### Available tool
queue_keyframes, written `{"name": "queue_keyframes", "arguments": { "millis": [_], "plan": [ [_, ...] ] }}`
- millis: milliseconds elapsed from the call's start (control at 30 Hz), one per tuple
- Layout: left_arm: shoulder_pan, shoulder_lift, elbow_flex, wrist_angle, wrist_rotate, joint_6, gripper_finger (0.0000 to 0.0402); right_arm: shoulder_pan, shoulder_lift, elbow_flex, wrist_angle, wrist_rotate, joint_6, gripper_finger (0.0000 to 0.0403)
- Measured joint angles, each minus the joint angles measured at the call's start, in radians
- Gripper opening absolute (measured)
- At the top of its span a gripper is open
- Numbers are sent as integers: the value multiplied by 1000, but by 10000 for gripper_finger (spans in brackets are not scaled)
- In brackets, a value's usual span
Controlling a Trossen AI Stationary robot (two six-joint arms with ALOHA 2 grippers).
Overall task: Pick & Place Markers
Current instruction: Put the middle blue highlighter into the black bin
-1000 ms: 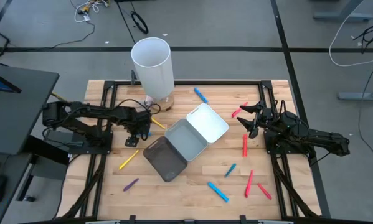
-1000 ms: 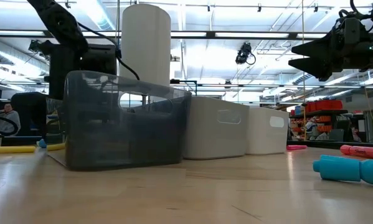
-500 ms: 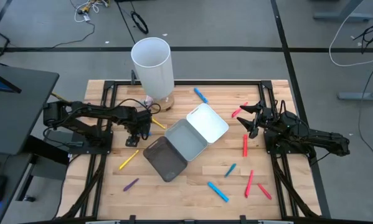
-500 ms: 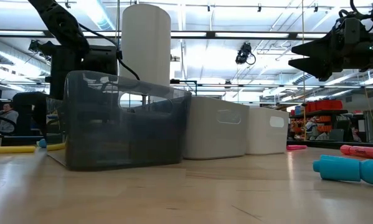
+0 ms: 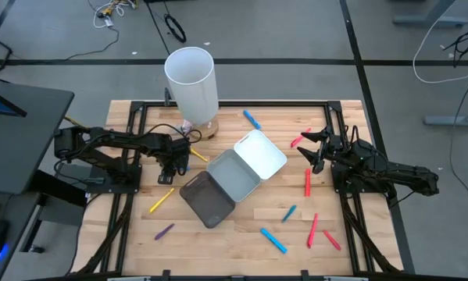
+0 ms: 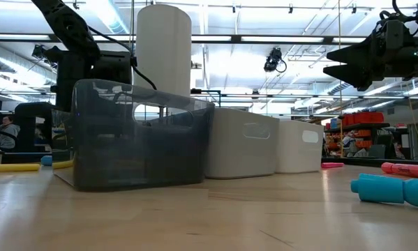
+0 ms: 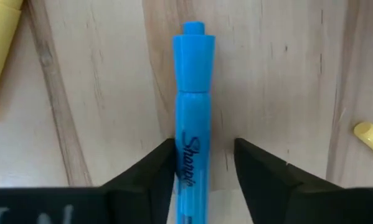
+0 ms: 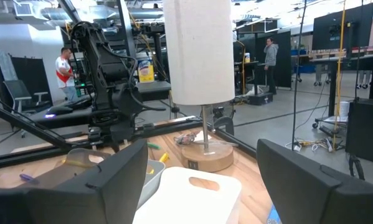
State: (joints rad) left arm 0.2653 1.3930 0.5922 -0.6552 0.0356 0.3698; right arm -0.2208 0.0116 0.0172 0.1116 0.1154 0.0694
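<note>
Straddling a blue marker that lies flat on the bench, the left claw has one finger on each side of the barrel; the fingers stand slightly apart, a sliver of wood showing beside the right one, so I judge the grip not yet made. From above, this claw sits left of centre, beside the dark tray, low enough to take the marker from the wood. A yellow marker lies just below it in the high view, another yellow one shows in the wrist view's upper left corner.

At the right of the high view the right claw waits above the bench, fingers wide apart and holding nothing, clear of the red markers near it. More markers lie scattered along the lower half: blue, red, purple. The three trays, dark, grey and white, sit touching in a diagonal row at centre, probably the drop spots.
</note>
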Motion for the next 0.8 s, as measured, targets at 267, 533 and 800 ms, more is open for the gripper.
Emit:
{"name": "queue_keyframes", "arguments": {
  "millis": [267, 533, 800],
  "plan": [
    [0, 0, 0, -2, 4, 0, 96, 0, 0, 0, 0, 0, 0, 302],
    [0, 0, 0, -3, 2, -1, 70, 0, 0, 0, 0, 0, 0, 302],
    [-1, -38, -5, -14, -3, -23, 69, 0, 0, 0, 0, 0, 0, 302]
  ]
}}
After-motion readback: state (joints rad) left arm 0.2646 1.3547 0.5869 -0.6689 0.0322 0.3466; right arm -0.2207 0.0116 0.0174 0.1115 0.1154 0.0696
